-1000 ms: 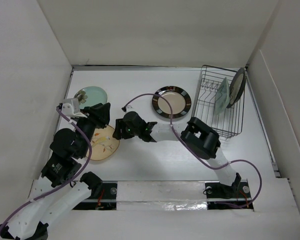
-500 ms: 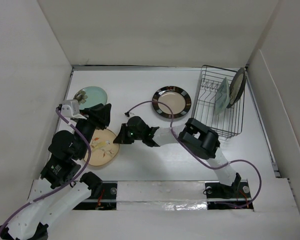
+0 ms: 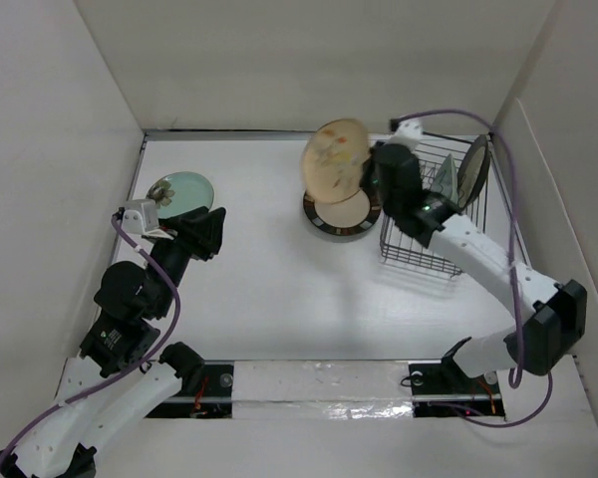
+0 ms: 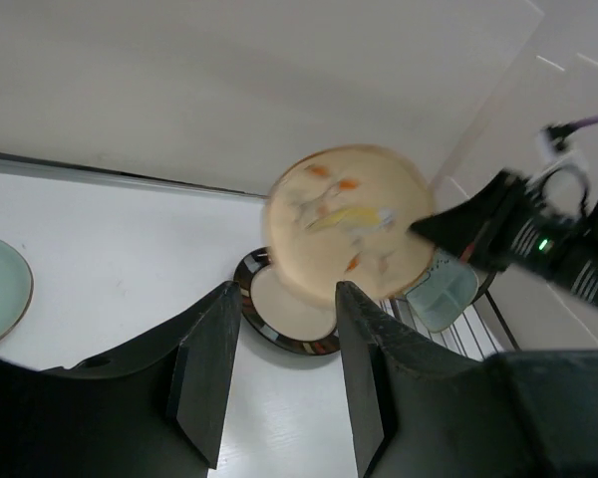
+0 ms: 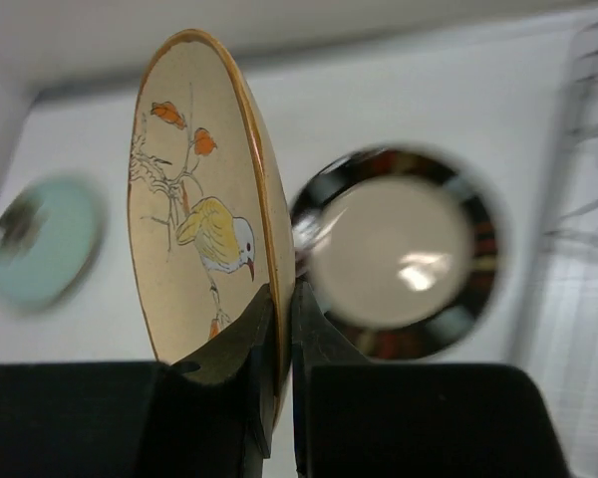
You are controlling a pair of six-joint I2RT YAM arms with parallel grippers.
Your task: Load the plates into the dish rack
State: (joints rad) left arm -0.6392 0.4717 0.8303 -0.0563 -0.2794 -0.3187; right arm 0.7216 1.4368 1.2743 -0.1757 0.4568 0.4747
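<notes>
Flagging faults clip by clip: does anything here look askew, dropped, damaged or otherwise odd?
Nothing stands out. The right gripper holds the tan plate on edge above the black-rimmed plate, beside the rack, where two dishes stand upright. The green plate lies flat; the left gripper is open and empty.

Two upright plates [image 3: 471, 171] crowd the dish rack's [image 3: 419, 249] far right; its near slots lie open.

1. Counter [image 3: 279, 299]: white, matte, evenly lit, with soft shadows.
2. Back wall [image 3: 319, 60]: plain off-white panel meeting the counter's far edge at a dark seam.
3. Left panel [image 3: 50, 149] and right panel [image 3: 568, 199]: white boards closing the side edges.
4. Near edge: shiny silver strip [image 3: 319, 383].
</notes>
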